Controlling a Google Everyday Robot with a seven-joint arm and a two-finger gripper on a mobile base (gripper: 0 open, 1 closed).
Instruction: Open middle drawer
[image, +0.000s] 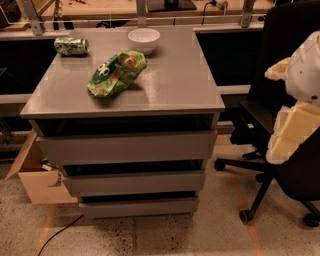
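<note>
Facing the camera, the middle drawer (132, 183) runs left-right; claw (294, 131) at right, grip unreadable.

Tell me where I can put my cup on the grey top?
Bare: the right half of the top, beside the bowl and chip bag, and the front edge strip. Crowded: back left, around the can. The hand is off right, by the chair.

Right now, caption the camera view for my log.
Middle drawer not yet opened; green bag, white bowl, can atop cabinet; arm at right, pincer in view.
</note>
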